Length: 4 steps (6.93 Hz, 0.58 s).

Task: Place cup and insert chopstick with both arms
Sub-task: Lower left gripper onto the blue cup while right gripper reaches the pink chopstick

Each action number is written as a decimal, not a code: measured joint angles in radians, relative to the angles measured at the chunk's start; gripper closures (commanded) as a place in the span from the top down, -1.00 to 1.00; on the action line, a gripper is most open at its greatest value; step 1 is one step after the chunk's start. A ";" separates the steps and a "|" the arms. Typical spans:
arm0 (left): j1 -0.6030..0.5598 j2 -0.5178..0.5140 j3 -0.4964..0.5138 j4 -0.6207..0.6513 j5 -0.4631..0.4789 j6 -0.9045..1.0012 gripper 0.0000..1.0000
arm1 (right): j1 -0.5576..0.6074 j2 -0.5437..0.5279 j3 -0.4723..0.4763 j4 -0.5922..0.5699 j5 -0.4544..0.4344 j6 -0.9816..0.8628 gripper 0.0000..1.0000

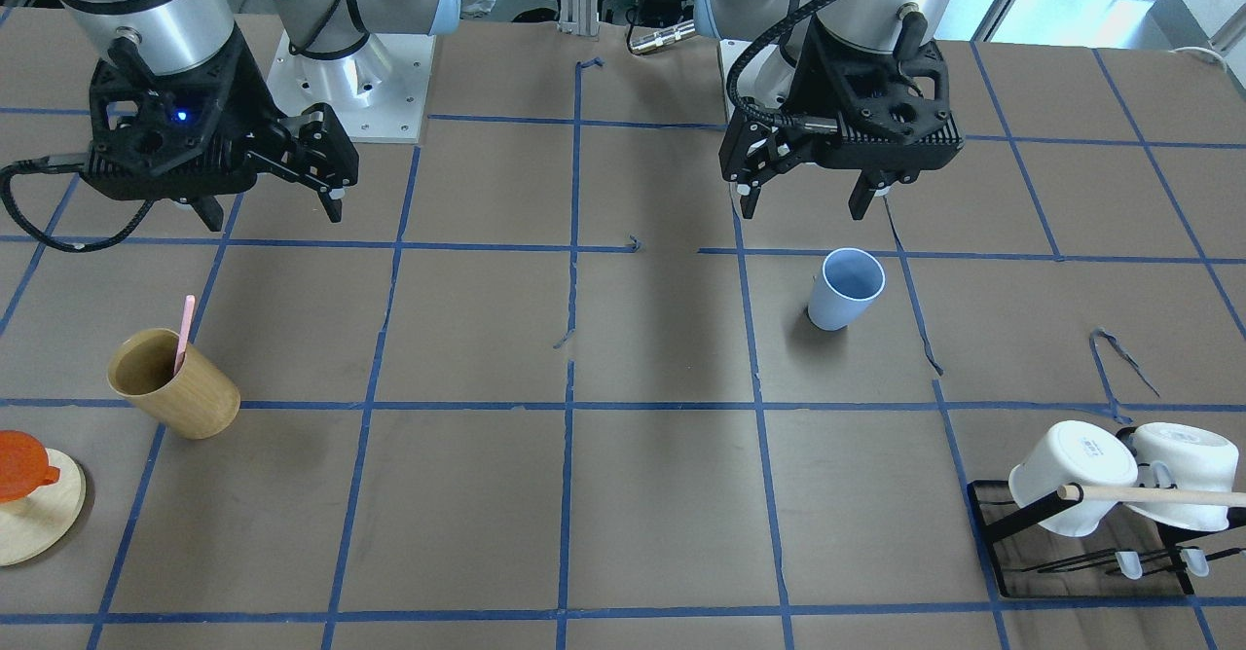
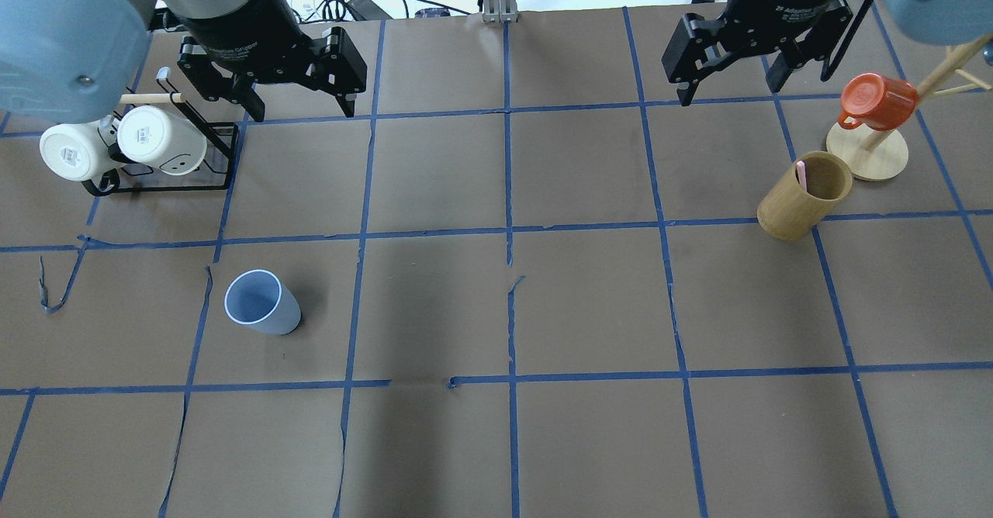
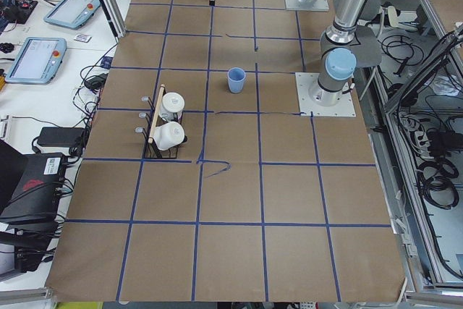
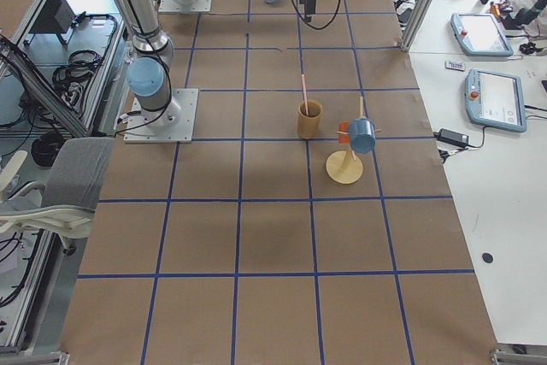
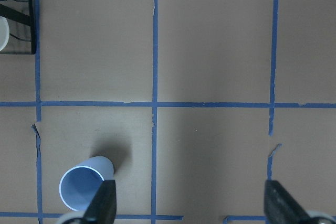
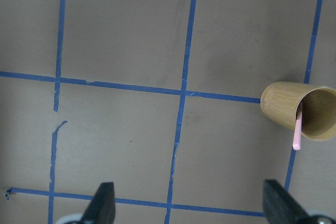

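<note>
The light-blue cup [image 1: 845, 290] stands upright on the brown table, also in the overhead view [image 2: 262, 303] and at the lower left of the left wrist view [image 5: 84, 184]. My left gripper [image 1: 804, 204] is open and empty, raised above the table just beyond the cup [image 2: 302, 111]. The pink chopstick [image 1: 184, 331] leans inside a tan wooden cup [image 1: 180, 387], also in the overhead view [image 2: 801, 174] and the right wrist view [image 6: 297, 135]. My right gripper [image 1: 273, 212] is open and empty, raised behind the wooden cup [image 2: 729, 91].
A black rack [image 2: 155, 187] with two white mugs [image 2: 159, 139] and a light-wood rod stands at the table's left. An orange mug [image 2: 877, 99] hangs on a wooden stand [image 2: 869, 157] beside the wooden cup. Blue tape lines cross the table.
</note>
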 measured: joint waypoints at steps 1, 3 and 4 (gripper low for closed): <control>0.007 -0.012 -0.017 -0.001 0.004 0.001 1.00 | -0.001 0.004 0.007 0.000 0.000 0.008 0.58; 0.052 -0.024 -0.154 0.020 0.012 0.051 1.00 | -0.015 0.024 0.032 -0.068 0.005 0.049 1.00; 0.095 -0.022 -0.253 0.061 0.014 0.093 1.00 | -0.036 0.031 0.064 -0.108 0.002 0.072 1.00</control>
